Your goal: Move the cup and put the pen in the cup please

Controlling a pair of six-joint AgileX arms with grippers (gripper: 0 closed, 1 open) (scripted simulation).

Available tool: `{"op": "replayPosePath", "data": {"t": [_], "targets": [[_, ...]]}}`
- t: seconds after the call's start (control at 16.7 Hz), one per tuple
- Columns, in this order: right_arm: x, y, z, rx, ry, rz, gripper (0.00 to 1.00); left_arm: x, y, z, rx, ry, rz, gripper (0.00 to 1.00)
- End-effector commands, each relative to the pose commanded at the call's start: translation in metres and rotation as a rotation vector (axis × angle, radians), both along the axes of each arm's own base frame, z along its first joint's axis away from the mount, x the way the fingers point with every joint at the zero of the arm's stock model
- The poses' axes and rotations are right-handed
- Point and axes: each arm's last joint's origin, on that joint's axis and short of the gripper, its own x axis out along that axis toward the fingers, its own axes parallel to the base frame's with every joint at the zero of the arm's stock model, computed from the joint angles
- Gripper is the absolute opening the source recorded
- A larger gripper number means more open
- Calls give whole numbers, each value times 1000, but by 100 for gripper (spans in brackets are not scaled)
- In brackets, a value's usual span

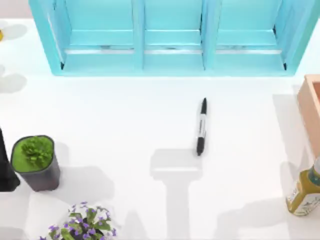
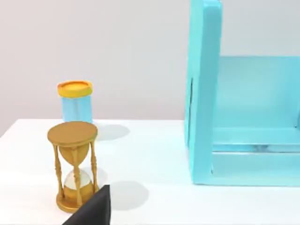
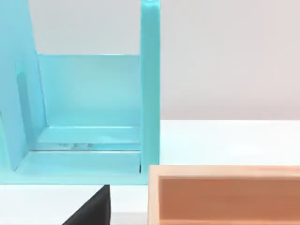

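The pen point(image 1: 201, 126), slim and black with a pale label band, lies flat on the white table right of centre, pointing toward the shelf. The cup is partly in view. The black cup stands at the table's left edge beside the plant pot. A dark wedge of my left gripper point(image 2: 91, 212) shows in the left wrist view, near the hourglass. The right wrist view has a similar dark wedge of my right gripper point(image 3: 91, 208), in front of the shelf and beside the wooden box.
A turquoise shelf unit point(image 1: 170, 40) spans the back. A dark pot with a green plant point(image 1: 35, 162) and purple flowers point(image 1: 82, 225) sit front left. At the right stand a wooden box point(image 1: 312, 110) and an olive bottle point(image 1: 305, 192). A gold hourglass point(image 2: 72, 166) and a blue jar point(image 2: 75, 101) stand far left.
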Motion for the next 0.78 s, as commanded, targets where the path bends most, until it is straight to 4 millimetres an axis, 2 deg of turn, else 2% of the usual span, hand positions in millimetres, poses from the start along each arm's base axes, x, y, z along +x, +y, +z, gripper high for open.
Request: {"op": "replayPosePath", "data": {"t": [0.18, 0.3, 0.54, 0.78], "targets": [[0, 0, 2, -3, 10, -3, 100, 0, 0, 0, 0, 0, 0, 100], [0, -2, 11, -17, 60, -16, 100, 0, 0, 0, 0, 0, 0, 100], [8, -8, 48, -61, 264, -62, 100, 0, 0, 0, 0, 0, 0, 100], [42, -21, 91, -98, 585, -101, 100, 0, 0, 0, 0, 0, 0, 100]]}}
